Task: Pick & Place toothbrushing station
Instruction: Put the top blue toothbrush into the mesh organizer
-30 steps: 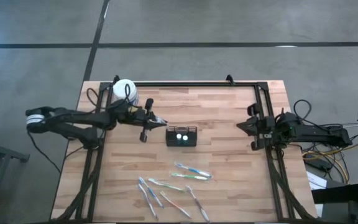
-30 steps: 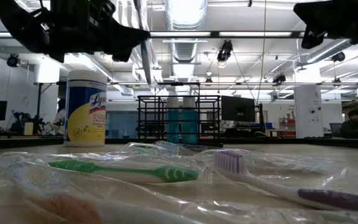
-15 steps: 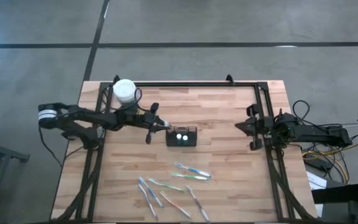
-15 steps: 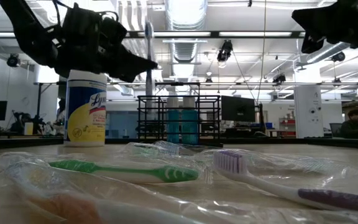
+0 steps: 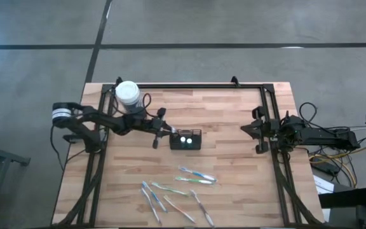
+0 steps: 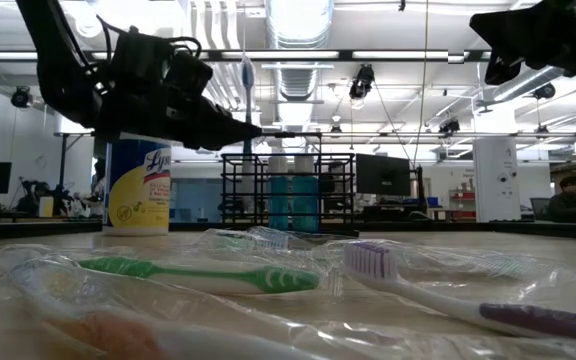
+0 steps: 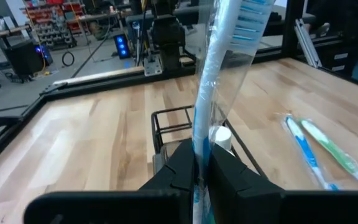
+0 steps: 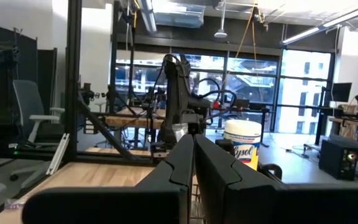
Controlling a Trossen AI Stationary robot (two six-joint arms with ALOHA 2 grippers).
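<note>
**Left arm holds wrapped brush at the caddy's edge**

We see the left gripper point(image 5: 164, 129) reaching across the table point(image 5: 234, 172), its tips just beside the left side of the caddy point(image 5: 186, 139). Its fingers point(image 7: 185, 163) are clamped on a toothbrush point(image 7: 216, 74) w/ a pale blue-and-white body, in clear wrap, standing upright w/ bristles at the top. In the low view the brush head point(image 6: 247, 72) shows above the gripper point(image 6: 238, 127), and the caddy point(image 6: 288, 190) sits behind, raised off nothing we can tell; it looks to rest on the wood. From above, two white round tops show inside the caddy.

The caddy stands near the table's middle, a bit left of centre. A white-lidded jar point(image 5: 128, 93) w/ a yellow label stands at the far left corner, behind the left arm.

More wrapped brushes point(image 5: 196, 177) lie loose on the near part of the table, well apart from the caddy; orange-and-white one is closest to the low camera.

The right gripper point(image 5: 250, 129) waits at the table's right edge, fingers point(image 8: 182, 163) pressed together, holding nothing.
</note>
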